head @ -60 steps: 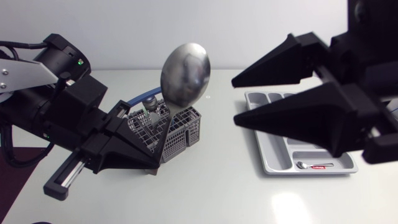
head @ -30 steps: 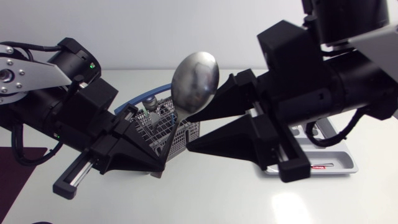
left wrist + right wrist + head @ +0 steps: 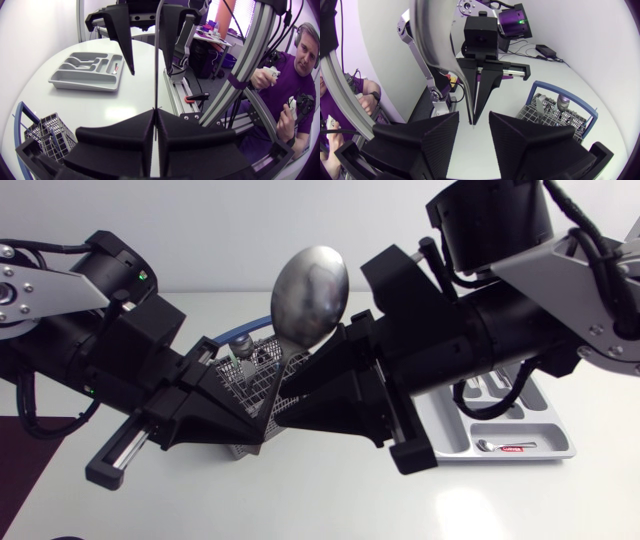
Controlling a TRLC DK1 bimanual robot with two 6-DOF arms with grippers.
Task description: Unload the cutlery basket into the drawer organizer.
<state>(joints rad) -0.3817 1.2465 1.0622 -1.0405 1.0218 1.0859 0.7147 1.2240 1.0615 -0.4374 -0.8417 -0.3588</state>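
Note:
A large steel spoon (image 3: 310, 295) stands upright above the wire cutlery basket (image 3: 255, 380), bowl up. My left gripper (image 3: 268, 430) is shut on the lower end of its thin handle (image 3: 156, 60). My right gripper (image 3: 290, 395) meets it from the right, with one finger on each side of the handle just above the left fingertips. In the right wrist view the spoon (image 3: 432, 35) runs down into the gap of my right gripper (image 3: 473, 122), and a slit shows on both sides. The grey drawer organizer (image 3: 450, 442) lies at the right.
The basket (image 3: 555, 117) has a blue handle and holds several more utensils, one with a round metal knob. A small spoon (image 3: 505, 446) lies in the organizer's front compartment. The organizer (image 3: 85, 82) sits apart from the basket (image 3: 47, 132).
My right arm has swung in from the right to the spoon, and its fingers have narrowed around the handle. The left gripper and spoon shifted slightly right.

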